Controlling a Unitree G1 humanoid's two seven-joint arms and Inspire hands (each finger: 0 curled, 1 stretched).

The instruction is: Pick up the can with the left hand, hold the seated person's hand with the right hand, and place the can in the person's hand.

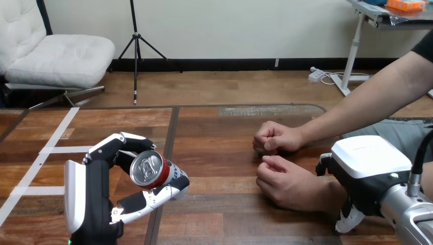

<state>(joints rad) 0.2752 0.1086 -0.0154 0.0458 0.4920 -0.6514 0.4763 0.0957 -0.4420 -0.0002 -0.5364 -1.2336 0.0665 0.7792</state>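
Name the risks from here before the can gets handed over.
The can lies tilted in the left hand, caught between its fingers; it may slip as it travels. The person's near hand rests curled on the table, so no open palm is ready. The right hand sits over the person's wrist; loose contact there may not steady it.

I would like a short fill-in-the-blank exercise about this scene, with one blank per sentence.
1. The left hand holds a drink ___.
2. The right hand curls round the person's ___.
3. The person's farther hand is closed into a ___.
Missing words: can; wrist; fist.
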